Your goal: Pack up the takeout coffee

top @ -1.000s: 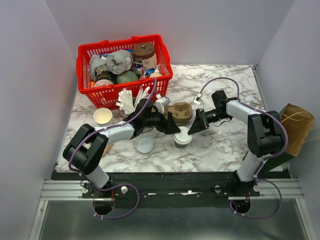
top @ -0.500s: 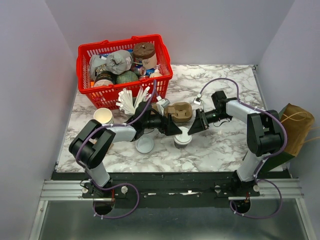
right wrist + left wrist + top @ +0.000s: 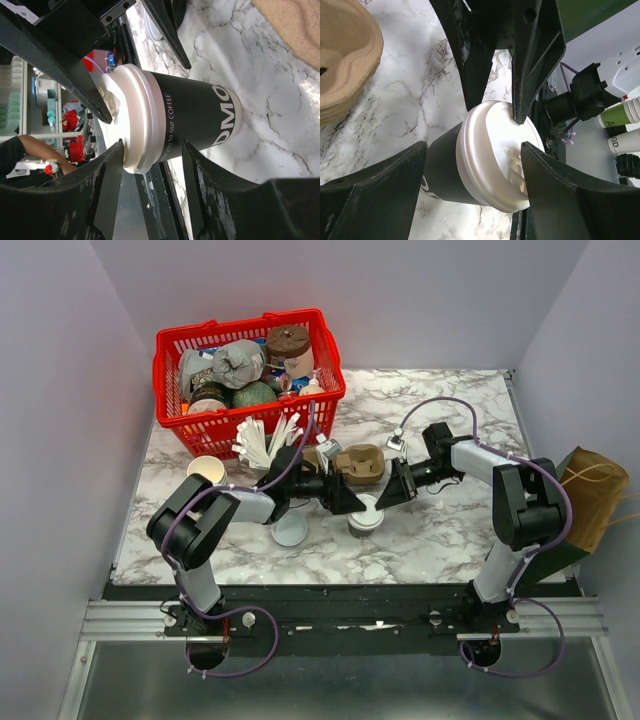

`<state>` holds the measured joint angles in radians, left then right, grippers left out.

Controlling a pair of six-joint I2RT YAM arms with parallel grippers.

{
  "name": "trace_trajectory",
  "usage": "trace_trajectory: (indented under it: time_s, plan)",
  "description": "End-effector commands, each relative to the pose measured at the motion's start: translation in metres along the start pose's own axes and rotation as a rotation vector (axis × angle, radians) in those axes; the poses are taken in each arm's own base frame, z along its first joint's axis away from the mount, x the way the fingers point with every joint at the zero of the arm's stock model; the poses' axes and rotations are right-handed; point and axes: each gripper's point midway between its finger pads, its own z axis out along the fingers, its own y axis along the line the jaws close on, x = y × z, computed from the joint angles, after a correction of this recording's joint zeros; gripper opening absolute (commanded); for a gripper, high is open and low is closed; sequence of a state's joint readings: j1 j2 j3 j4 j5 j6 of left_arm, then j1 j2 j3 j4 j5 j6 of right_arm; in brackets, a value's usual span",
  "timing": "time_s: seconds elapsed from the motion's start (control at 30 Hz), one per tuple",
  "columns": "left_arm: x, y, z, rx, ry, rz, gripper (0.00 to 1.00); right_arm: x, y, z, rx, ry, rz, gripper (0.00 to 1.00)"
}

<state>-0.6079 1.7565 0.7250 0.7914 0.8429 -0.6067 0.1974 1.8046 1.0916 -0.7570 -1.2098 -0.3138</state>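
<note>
Currently, the table top is seen as white marble-patterned board with grey veining. It is closed in by plain pale walls at 9, 12 and 3 o'clock.

Task item: the dark paper coffee cup with white lettering and a round white plastic lid stands upright on the marble, near the middle of the table and towards its 6 o'clock edge.

Left gripper: it is reached in from 9 o'clock of the cup. Its fingers are spread wide with the lidded top of the cup between them, and nothing is clamped.

Right gripper: it is reached in from 3 o'clock. Its fingers are likewise held well apart beside the cup's upper part. In the left wrist view one of its tips appears to touch the lid's rim; firm contact cannot be confirmed.

Surroundings, taken from the cup:
- A brown moulded-pulp cup carrier is noted just beyond at 12 o'clock.
- A loose flat white lid is noted on the marble at 9 o'clock.
- A red plastic basket, filled with packaged goods, is noted at 11 o'clock, against the back wall.
- A brown paper bag is noted at 3 o'clock, past the table's edge.
</note>
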Motion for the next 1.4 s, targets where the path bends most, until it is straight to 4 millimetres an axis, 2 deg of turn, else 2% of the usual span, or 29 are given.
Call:
trace_trajectory:
  time_s: [0.0, 0.1, 0.27, 0.37, 0.47, 0.5, 0.57, 0.6, 0.67, 0.7, 0.8, 0.97, 1.37]
  plan:
    - [0.021, 0.02, -0.002, -0.055, 0.045, 0.003, 0.83, 0.002, -0.02, 0.004, 0.058, 0.026, -0.022, 0.56]
    - [0.017, 0.018, -0.001, -0.047, 0.045, 0.018, 0.81, 0.002, -0.019, 0.003, 0.06, 0.026, -0.022, 0.56]
    - [-0.028, -0.006, 0.004, -0.002, -0.005, 0.093, 0.81, 0.0, -0.017, 0.003, 0.057, 0.02, -0.035, 0.56]
    - [-0.045, -0.016, 0.005, -0.001, -0.013, 0.103, 0.82, -0.004, -0.017, 0.002, 0.062, 0.015, -0.041, 0.56]
    - [-0.05, -0.016, 0.001, -0.052, -0.004, 0.081, 0.82, -0.008, -0.016, 0.001, 0.067, 0.009, -0.05, 0.56]
    - [-0.042, -0.011, -0.003, -0.091, 0.027, 0.059, 0.83, -0.01, -0.016, 0.0, 0.069, 0.007, -0.056, 0.56]
    - [-0.045, -0.011, -0.011, -0.149, 0.021, 0.065, 0.83, -0.011, -0.017, 0.0, 0.075, 0.008, -0.062, 0.56]
    - [-0.036, -0.007, -0.016, -0.187, 0.055, 0.047, 0.83, -0.011, -0.016, 0.0, 0.075, 0.008, -0.062, 0.56]
    - [-0.035, -0.011, -0.024, -0.22, 0.06, 0.042, 0.83, -0.011, -0.016, 0.0, 0.072, 0.008, -0.059, 0.56]
    - [-0.025, -0.005, -0.029, -0.26, 0.084, 0.014, 0.83, -0.011, -0.017, 0.001, 0.072, 0.008, -0.059, 0.56]
    - [-0.014, -0.006, -0.037, -0.275, 0.095, 0.008, 0.83, -0.011, -0.018, 0.001, 0.073, 0.01, -0.058, 0.56]
    - [-0.006, -0.008, -0.037, -0.254, 0.096, -0.005, 0.8, -0.014, -0.02, 0.001, 0.078, 0.01, -0.064, 0.56]
    - [0.005, 0.01, -0.034, -0.298, 0.1, -0.067, 0.74, -0.011, -0.022, 0.001, 0.08, 0.018, -0.059, 0.56]
